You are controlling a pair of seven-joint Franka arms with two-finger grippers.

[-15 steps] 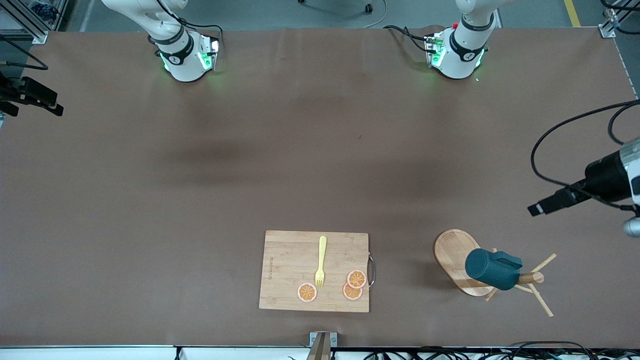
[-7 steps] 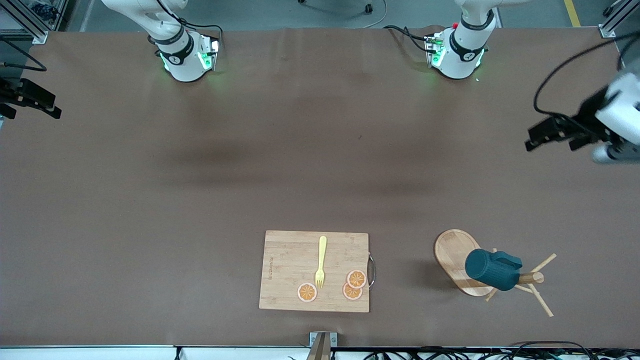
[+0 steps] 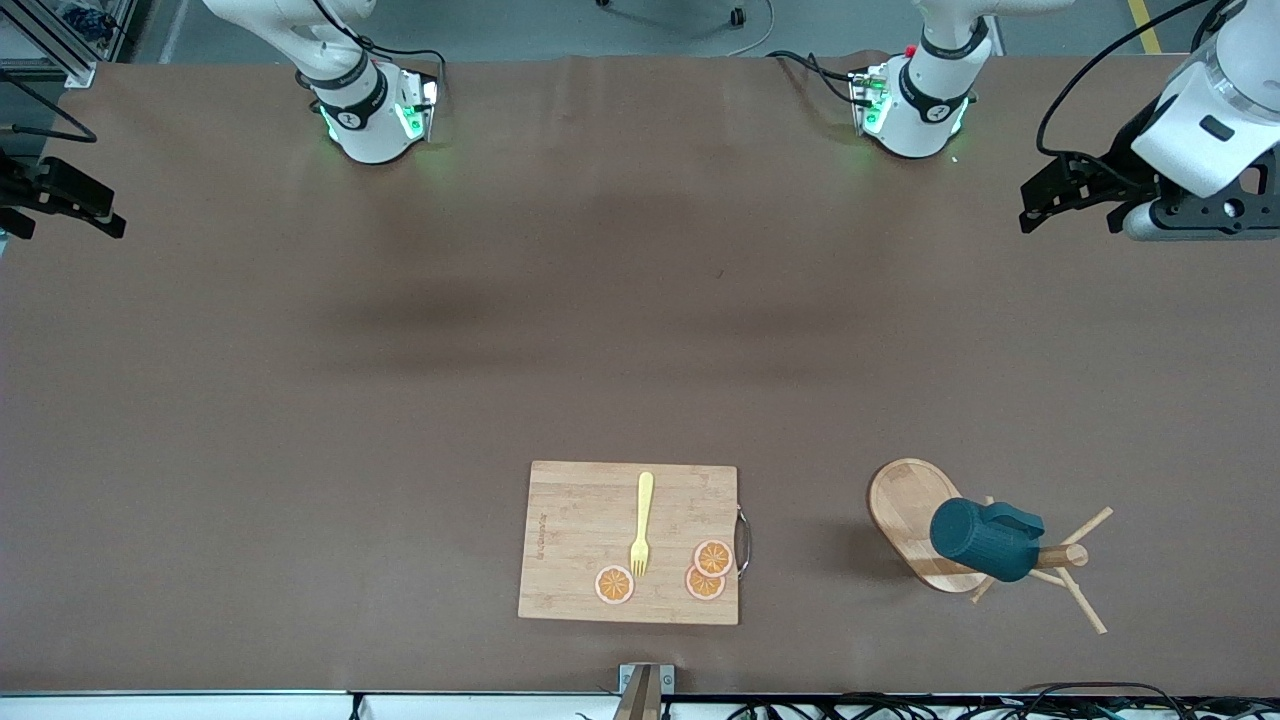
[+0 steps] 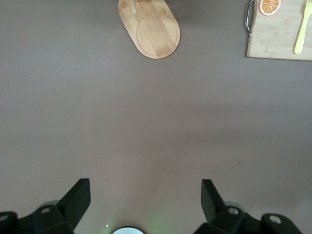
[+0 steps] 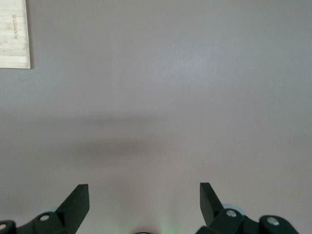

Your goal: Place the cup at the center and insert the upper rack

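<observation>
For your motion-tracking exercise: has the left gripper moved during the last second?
Yes. The left gripper has moved away from the upper rack, toward the left arm's base.

Our two white arms, black-banded and green-lit

Our bases point(image 3: 375, 115) glow green; black cables trail, and black fingers point(image 4: 78, 197) tip our grippers.

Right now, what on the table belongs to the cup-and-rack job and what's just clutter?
Job:
- cup, hung on the rack
- rack, toward the left arm's end
- left gripper, open, up over that end
- right gripper, open, waiting

Clutter:
- board
- fork
- three orange slices, on the board
</observation>
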